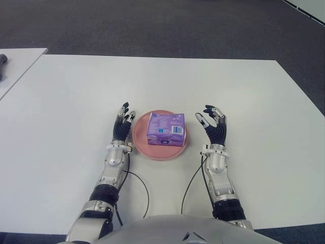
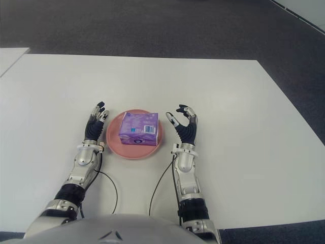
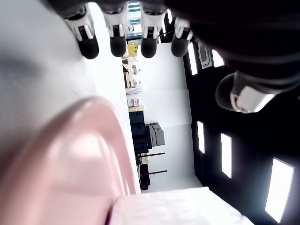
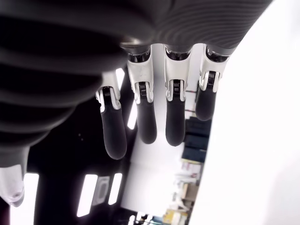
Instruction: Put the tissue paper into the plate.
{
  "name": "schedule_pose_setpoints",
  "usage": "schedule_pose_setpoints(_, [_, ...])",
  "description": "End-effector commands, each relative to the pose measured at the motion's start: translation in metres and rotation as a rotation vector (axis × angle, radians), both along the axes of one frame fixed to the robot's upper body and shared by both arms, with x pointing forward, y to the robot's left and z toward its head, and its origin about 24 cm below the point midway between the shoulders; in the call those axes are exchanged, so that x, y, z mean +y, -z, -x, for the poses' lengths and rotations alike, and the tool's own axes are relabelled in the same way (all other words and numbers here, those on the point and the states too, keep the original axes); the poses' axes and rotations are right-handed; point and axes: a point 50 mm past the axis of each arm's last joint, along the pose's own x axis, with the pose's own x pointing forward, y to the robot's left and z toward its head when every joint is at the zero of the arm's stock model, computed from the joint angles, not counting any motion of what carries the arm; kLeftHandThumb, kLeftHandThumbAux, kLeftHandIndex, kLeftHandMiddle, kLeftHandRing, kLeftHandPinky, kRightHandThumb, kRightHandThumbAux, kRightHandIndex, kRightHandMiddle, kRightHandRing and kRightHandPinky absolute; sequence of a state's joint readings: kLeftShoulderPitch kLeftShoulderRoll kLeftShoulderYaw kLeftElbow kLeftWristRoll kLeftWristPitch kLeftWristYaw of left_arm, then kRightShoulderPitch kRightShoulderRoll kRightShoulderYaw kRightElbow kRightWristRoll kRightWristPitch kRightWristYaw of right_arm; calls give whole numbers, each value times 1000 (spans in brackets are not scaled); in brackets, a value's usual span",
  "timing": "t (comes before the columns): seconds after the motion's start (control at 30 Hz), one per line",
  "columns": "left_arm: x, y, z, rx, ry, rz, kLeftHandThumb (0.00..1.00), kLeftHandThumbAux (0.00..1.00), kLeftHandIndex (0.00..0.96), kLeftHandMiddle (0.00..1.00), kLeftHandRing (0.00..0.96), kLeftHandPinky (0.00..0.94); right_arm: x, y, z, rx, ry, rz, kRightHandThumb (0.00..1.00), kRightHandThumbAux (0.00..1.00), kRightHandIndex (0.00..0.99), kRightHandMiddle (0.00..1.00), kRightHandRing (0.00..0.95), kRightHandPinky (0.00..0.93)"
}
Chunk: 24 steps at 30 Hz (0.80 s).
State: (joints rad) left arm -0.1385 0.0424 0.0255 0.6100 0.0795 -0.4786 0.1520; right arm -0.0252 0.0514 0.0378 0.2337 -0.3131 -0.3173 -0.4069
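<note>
Already, I judge, the job is done: the tissue paper pack lies flat in the pink plate, near the table's middle. My left hand and right hand flank it, fingers spread, holding nothing; the left looks slightly nearer.

white table, dark grey carpet

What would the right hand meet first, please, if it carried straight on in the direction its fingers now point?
Probably nothing close: the right hand, open and empty, points away from the robot over bare white table, passing right of the pink plate holding the tissue pack. Its height above the table is unclear.
</note>
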Motion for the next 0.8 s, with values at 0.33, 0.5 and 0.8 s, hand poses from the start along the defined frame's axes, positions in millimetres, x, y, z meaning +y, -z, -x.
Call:
schedule_pose_setpoints(0.33, [0,2,1,22,2,-3,0,399,0,0,0,0,-13,23,12,69,-98,-83,141,640,506,184,61,5])
schedule_pose_setpoints(0.5, [0,2,0,29,-2,-7,0,397,0,0,0,0,-11,17,10,28,-50,-73,164,634,489,211,113,90])
schedule_pose_setpoints(0.8, [0,1,-1,33,-4,-6,0,395,0,0,0,0,-10,25,-7,54,-59,-74,182,583,446,287,217,221])
